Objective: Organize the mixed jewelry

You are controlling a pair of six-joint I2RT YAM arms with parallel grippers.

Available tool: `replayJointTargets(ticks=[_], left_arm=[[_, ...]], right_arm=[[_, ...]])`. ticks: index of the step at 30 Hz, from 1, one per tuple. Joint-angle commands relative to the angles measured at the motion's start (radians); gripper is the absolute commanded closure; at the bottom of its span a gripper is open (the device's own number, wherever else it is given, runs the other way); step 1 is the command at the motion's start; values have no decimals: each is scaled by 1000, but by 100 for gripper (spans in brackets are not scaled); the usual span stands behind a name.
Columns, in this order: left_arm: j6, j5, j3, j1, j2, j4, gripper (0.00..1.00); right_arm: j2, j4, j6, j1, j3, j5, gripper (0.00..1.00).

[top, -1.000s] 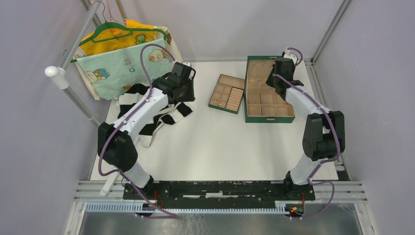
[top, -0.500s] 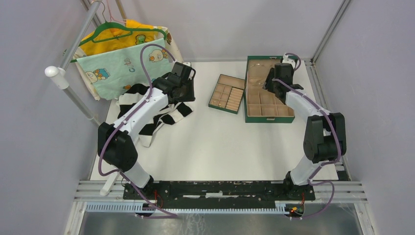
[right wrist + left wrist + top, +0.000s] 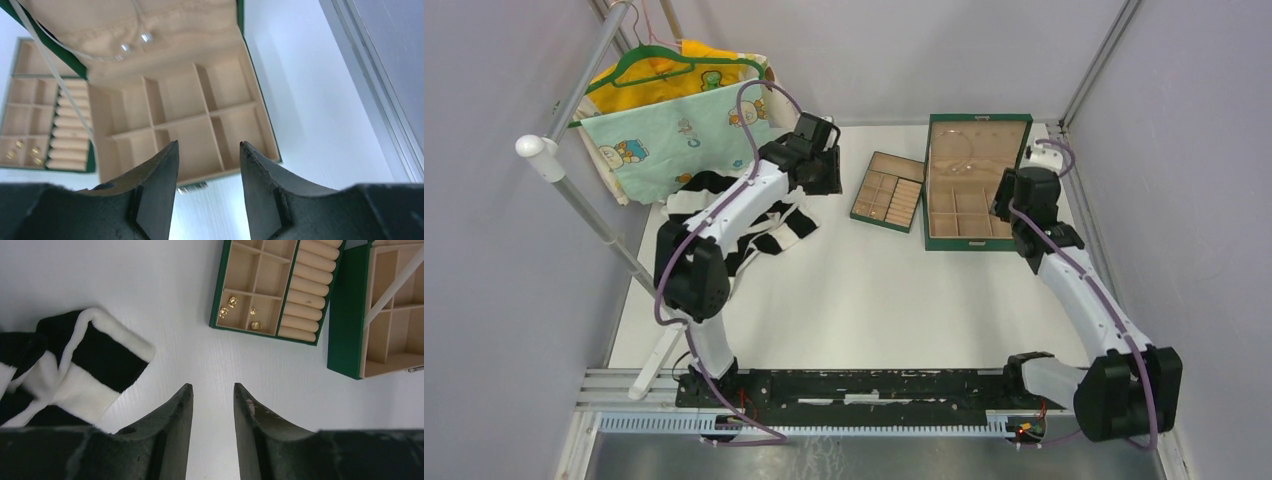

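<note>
Right tool backed off the box, left tool swung toward tray; both open, empty. Hoop in box's far section, gold bits in tray. I'd pinch hoop's wire lightly: thin, bendy.

Readable text: we can read none in any view.
Cloth: we see cartoon prints with small marks beside them, too small for us to read.
</note>
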Motion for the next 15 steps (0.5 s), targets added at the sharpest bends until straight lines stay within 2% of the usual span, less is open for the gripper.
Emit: replayJointTargets(ticks=[1, 6, 15], left_arm=[[24, 57, 153, -8, 148, 6, 56], [64, 71, 382, -14, 383, -74, 54], [43, 49, 557, -16, 589, -60, 54]], right_arm=[[-118, -78, -20, -4, -93, 50, 46], [-180, -111, -12, -6, -124, 51, 46], [-191, -139, -5, -5, -122, 25, 46]])
